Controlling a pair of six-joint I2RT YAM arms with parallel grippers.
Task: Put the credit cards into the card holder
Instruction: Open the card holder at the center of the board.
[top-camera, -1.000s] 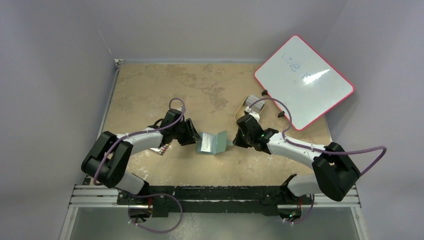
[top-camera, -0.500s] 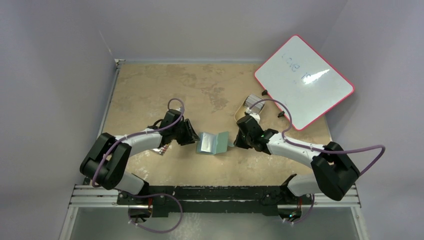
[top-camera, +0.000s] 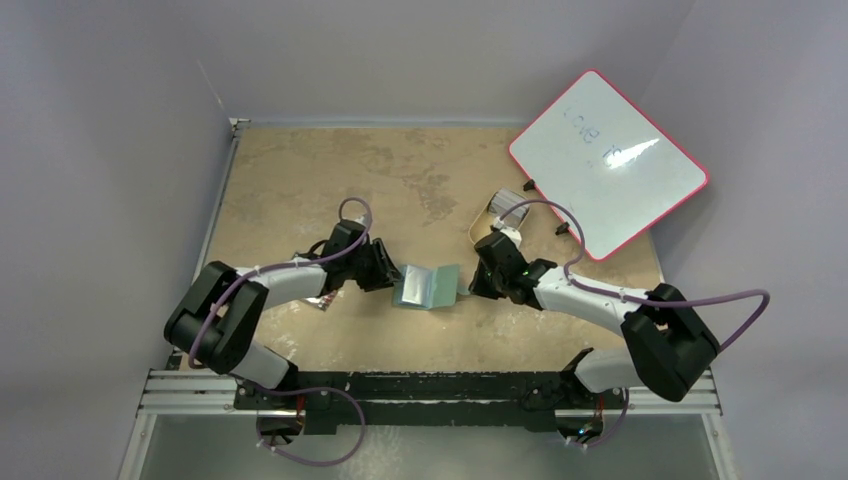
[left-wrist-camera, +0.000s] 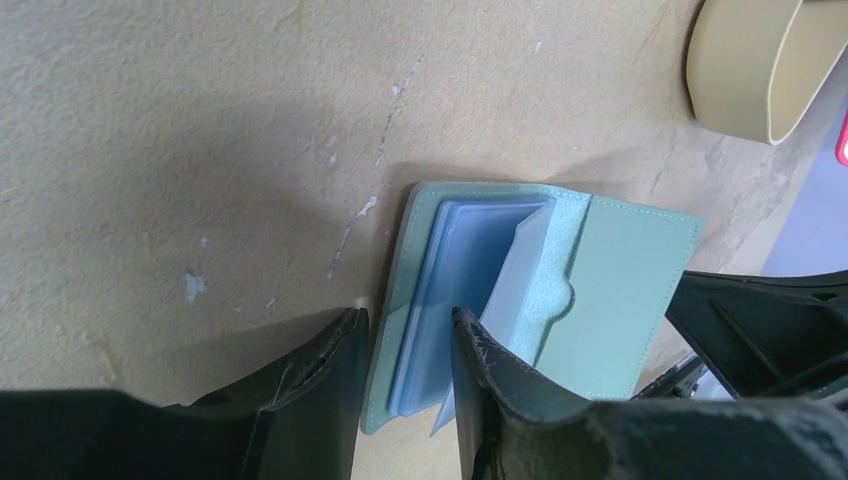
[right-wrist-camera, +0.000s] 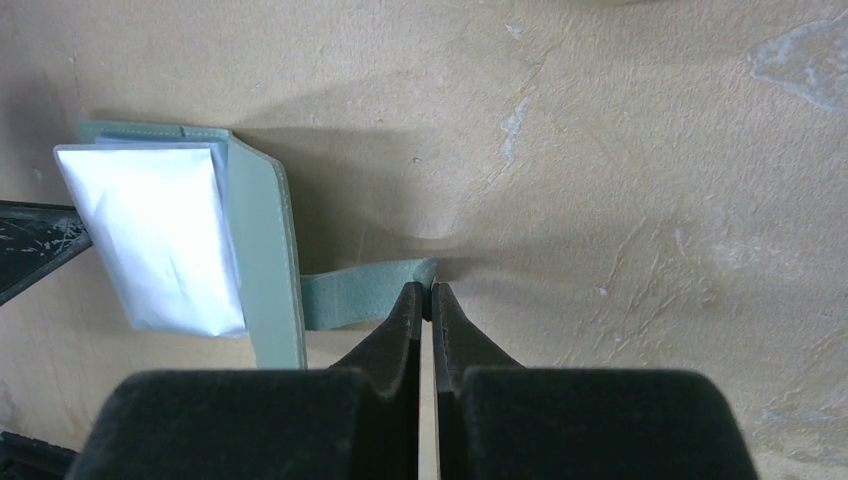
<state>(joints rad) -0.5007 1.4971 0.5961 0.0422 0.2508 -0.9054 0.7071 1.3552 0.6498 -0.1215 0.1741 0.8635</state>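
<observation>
My right gripper (right-wrist-camera: 423, 290) is closed tight, its tips pinching the end of the side tab (right-wrist-camera: 350, 295) of the card holder (right-wrist-camera: 262, 240), and the tab runs out flat along the table (top-camera: 300, 170). My left gripper (left-wrist-camera: 407, 320) works the opposite side. Its jaws stand apart astride the edge of the holder's other half, one finger outside the cover and the other over the clear blue sleeves (left-wrist-camera: 470, 260). I cannot tell whether they actually clamp anything. Between the two tools the dull-green holder lies spread open, inside facing up, with one sleeve lifted.

Taking the tan tray (left-wrist-camera: 730, 90) as my mark, the holder sits near it but apart, to its left and closer to the arm bases. The right gripper is on the base side of the tray. The red-rimmed whiteboard (top-camera: 605, 165) lies just to the tray's right.
</observation>
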